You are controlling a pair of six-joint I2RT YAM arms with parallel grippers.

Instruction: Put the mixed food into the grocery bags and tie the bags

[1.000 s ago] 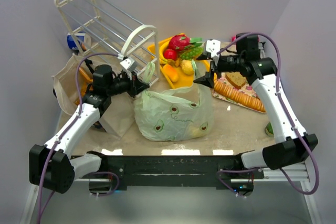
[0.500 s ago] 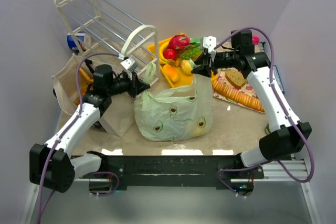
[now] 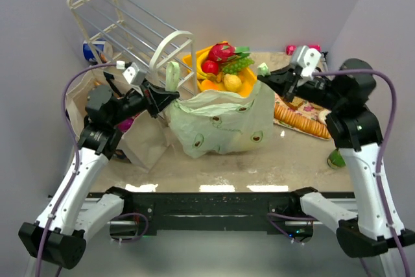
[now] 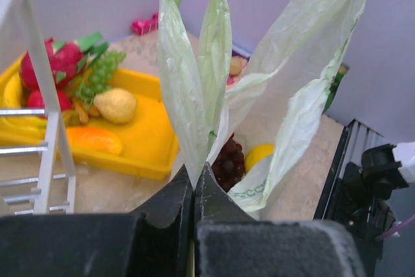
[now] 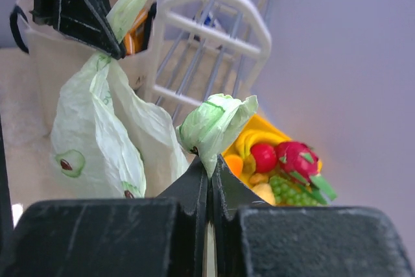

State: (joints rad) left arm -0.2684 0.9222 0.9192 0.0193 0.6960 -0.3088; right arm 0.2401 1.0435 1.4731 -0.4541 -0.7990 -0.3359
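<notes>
Plastic bag [image 3: 224, 118]: translucent pale green, printed with halved-avocado motifs, green rims around brown centres. Tote [image 3: 144, 146]: plain beige with dark handles. Tray [image 4: 146, 160]: bright yellow. Dragon fruit [image 3: 222, 51]: magenta with green scales. Green grapes [image 3: 237, 64]. Dark purple grapes [image 4: 225, 160]. Orange segment [image 4: 91, 141]. Dull-yellow pear [image 4: 117, 105]. Rack [image 3: 123, 27]: white. Table [image 3: 259, 167]: mottled sandy beige. Arms [image 3: 76, 174]: white with black joints.

The beige speckled worktop [image 3: 259, 160] carries a white wire rack [image 3: 123, 24] lying on its side at far left. A stiff beige tote [image 3: 148, 147] stands just in front of the rack. A thin pale-green translucent plastic bag [image 3: 224, 124] occupies the centre; its base appears to be lifted off the surface. A yellow plastic tray [image 4: 146, 121] lies behind the bag. A patterned mat [image 3: 301, 121] lies at right, and a small green object [image 3: 336, 158] sits near the right edge.
</notes>
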